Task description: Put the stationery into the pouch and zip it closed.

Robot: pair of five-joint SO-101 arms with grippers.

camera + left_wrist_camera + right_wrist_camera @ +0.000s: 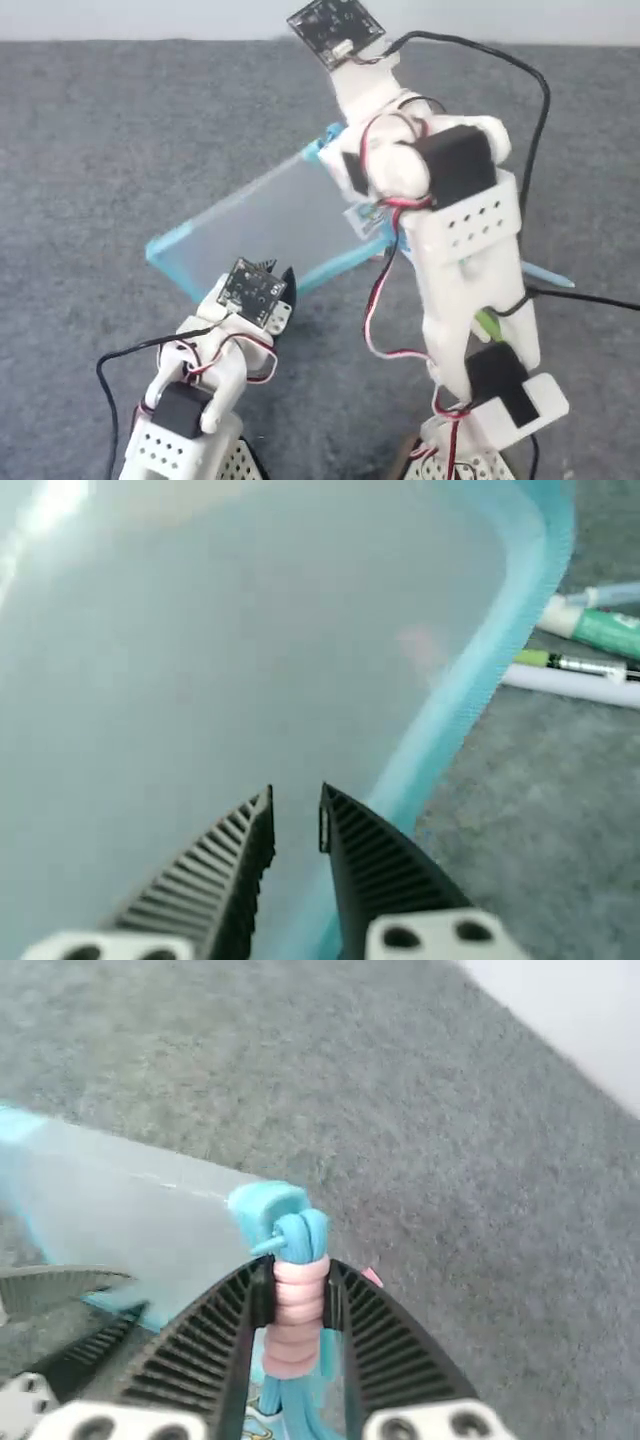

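The translucent pouch (270, 225) with a teal border is held tilted over the grey carpet between the two arms. My right gripper (297, 1270) is shut on the pink zipper pull (297, 1312) at the pouch's teal corner (270, 1205). The right arm (460, 230) stands over that end of the pouch. At the near long edge, my left gripper (297, 798) (280, 277) is by the teal border (470, 680), its jaws a narrow gap apart. Outside the pouch lie a green-and-white tube (595, 628) and a white pen (570, 677).
A pale blue pen (545, 272) sticks out from behind the right arm, with something green (487, 322) near it. Black cables run over the carpet (90, 150) on both sides. Open carpet lies to the far left.
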